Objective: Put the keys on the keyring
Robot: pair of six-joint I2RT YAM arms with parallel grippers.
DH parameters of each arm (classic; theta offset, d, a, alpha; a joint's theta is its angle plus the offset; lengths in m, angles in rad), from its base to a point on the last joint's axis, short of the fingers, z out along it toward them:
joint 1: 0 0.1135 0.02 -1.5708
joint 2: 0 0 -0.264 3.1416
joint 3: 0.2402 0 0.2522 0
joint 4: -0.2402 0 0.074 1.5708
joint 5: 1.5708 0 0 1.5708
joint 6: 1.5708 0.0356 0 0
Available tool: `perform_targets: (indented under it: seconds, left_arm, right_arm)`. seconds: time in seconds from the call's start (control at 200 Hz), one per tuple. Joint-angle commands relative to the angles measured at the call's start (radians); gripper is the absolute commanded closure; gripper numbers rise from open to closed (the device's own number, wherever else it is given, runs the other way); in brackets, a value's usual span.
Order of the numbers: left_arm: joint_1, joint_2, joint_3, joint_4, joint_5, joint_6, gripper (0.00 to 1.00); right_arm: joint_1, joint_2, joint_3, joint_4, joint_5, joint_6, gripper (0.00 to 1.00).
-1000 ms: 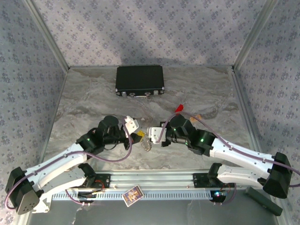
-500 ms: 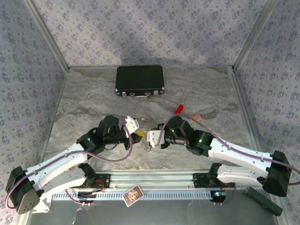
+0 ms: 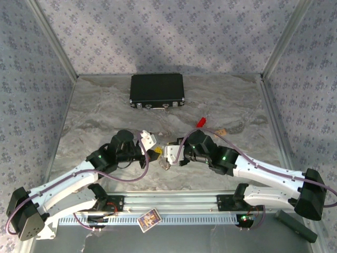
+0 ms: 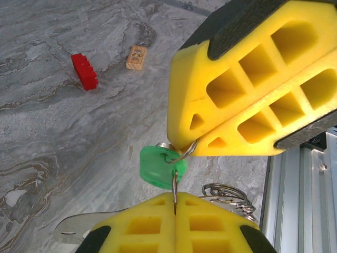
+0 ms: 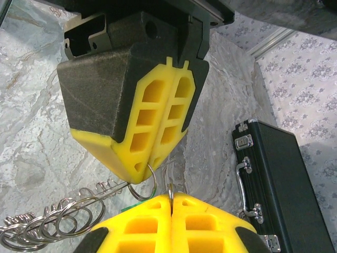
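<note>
- Left gripper [image 4: 175,203]: jaws fully closed, pinching the wire of the keyring [image 5: 156,182] edge-on. This is judged a steadying grip. It sits on the near side of the black case [image 3: 157,90].
- Right gripper [image 5: 171,200]: jaws likewise closed on a different ring from the opposite side, its tips almost meeting the left's. Two opposed grips hold the two rings close together.
- Green key [image 4: 159,166]: hangs at the right gripper's ring between the two sets of tips. Whether it is fully threaded or caught part-way in the coil cannot be told.
- Bunch of linked rings [image 4: 226,194]: appears attached to the left gripper's ring and lies below the grippers, nearer the arm bases than the case.
- Red toy brick: lies loose on the table, right of and nearer than the case, beside a brown bit [image 4: 137,57].
- Silvery flat piece [image 4: 68,233]: cut off by the left fingers, identity uncertain.
- In the overhead view, the rings are too small to resolve.
</note>
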Motion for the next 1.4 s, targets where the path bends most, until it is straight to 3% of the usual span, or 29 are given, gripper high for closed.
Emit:
perform_targets:
  seconds: [0.0, 1.359, 1.394]
  left_arm:
    - [-0.006, -0.005, 0.017, 0.044, 0.029, -0.002, 1.00]
    - [-0.007, -0.001, 0.013, 0.062, 0.006, -0.006, 1.00]
    - [-0.007, -0.004, 0.012, 0.064, 0.008, -0.004, 1.00]
  right_arm:
    - [0.008, 0.008, 0.007, -0.029, -0.010, -0.028, 1.00]
    - [0.023, 0.026, 0.027, -0.103, -0.050, -0.065, 1.00]
    - [0.025, 0.027, 0.026, -0.103, -0.049, -0.063, 0.93]
